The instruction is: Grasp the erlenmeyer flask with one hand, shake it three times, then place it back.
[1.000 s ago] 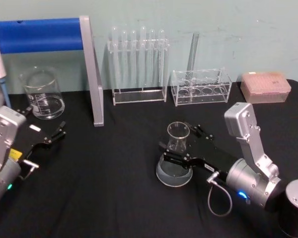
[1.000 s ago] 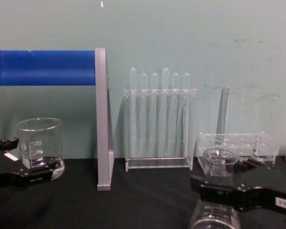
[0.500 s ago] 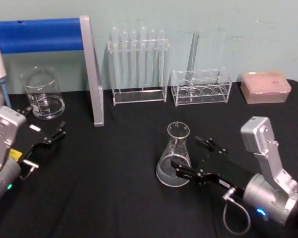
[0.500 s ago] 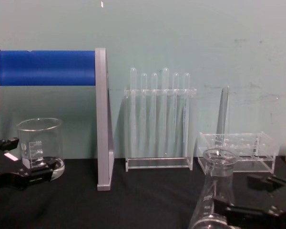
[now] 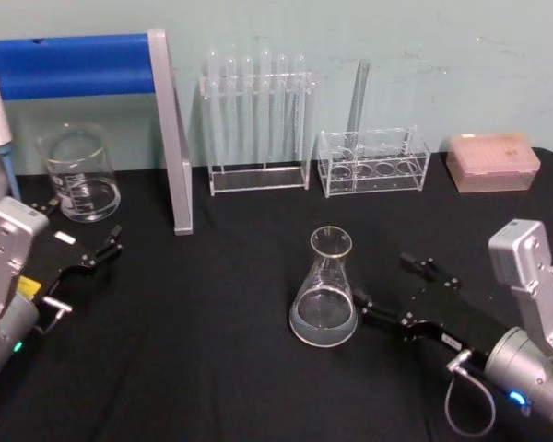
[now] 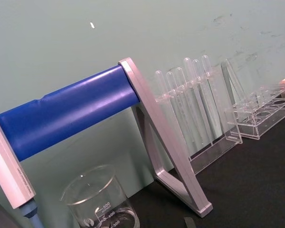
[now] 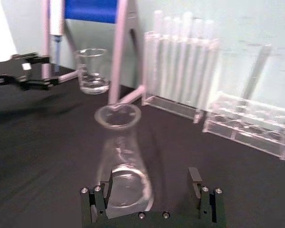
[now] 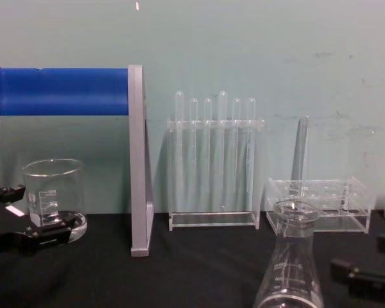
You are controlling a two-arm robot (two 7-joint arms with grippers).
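The erlenmeyer flask (image 5: 323, 290) stands upright mid-counter (image 5: 212, 322). We see the right hand (image 5: 399, 294) just beside its base, jaws apart, gripping nothing. The left hand (image 5: 86, 250), jaws apart, rests near the beaker (image 5: 77, 173).

A pale teal wall (image 8: 256, 45) — scuffed and marked in places — stood behind a black-covered table (image 5: 212, 304), with a blue bar (image 8: 61, 91) on a grey upright (image 8: 138, 160) at the left — lighting was even.

Right gripper (image 5: 405, 293) splayed low at right; left gripper (image 5: 90, 258) parked far left.
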